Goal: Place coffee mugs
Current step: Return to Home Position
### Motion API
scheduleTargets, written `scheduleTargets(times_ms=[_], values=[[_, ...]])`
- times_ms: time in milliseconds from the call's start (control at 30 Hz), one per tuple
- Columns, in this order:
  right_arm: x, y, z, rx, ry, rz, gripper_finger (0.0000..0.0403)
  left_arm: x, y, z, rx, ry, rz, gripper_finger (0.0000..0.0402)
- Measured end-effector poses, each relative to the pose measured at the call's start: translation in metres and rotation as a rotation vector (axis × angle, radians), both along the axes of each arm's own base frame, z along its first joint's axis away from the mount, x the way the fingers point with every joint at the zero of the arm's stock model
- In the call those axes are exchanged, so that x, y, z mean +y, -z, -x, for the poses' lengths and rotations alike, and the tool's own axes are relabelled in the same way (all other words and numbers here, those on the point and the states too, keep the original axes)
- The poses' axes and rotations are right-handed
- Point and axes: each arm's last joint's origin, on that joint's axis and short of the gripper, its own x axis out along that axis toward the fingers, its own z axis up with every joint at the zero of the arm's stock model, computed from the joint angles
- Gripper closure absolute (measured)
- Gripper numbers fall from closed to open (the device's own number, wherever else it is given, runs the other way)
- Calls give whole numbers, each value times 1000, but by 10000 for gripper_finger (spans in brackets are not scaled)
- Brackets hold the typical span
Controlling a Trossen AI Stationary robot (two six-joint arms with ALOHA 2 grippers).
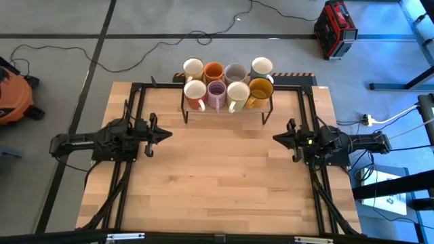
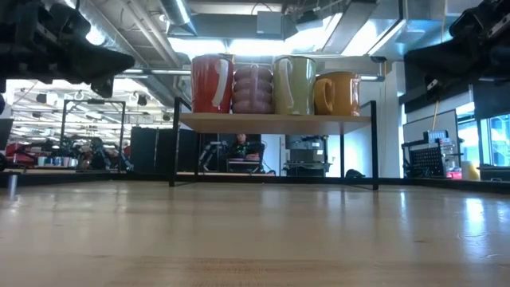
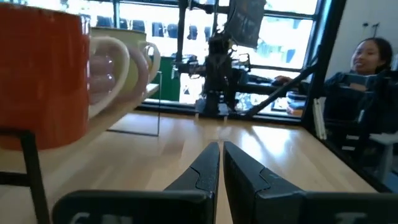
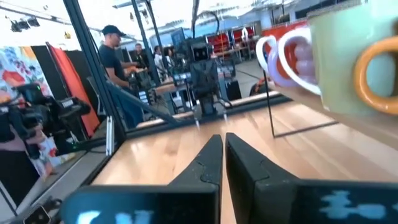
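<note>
1. High view: eight coffee mugs stand on a black-framed shelf at the far edge of the table, in two rows of four.
   - Back row: cream-white mug, orange mug, grey-beige mug, mint-blue mug.
   - Front row: red-orange mug, lilac mug, light green mug, amber mug.
   - The left gripper and right gripper point at each other, their long axes along the table's width.
   - The shelf lies between them, toward the far edge. It is well apart from both and about equally near each.
2. Low view: four front mugs show side by side on the shelf board, in the order red-orange, lilac, light green, amber. The back row is hidden. Both arms hang as dark masses in the upper corners. A seated person shows in the room beyond.
3. Left wrist view: the left gripper holds nothing, and its fingers are drawn together to a slit. The red-orange mug is off to one side of the finger line, not ahead. The right arm faces it, and a second person sits beyond the table.
4. Right wrist view: the right gripper is likewise pinched narrow and empty — the mugs sit aside of its axis. Two bystanders stand in the room.
5. Judgement: placing looks complete. Settling the arms needs only clearance from the shelf.
</note>
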Motion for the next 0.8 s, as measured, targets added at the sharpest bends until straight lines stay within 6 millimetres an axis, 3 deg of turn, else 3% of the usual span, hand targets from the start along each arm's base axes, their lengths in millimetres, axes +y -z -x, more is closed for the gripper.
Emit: scheduleTargets(times_ms=[800], values=[[0, 8, -1, 73, -9, 4, 393, 0, 6, 1, 55, -17, 12, 385]])
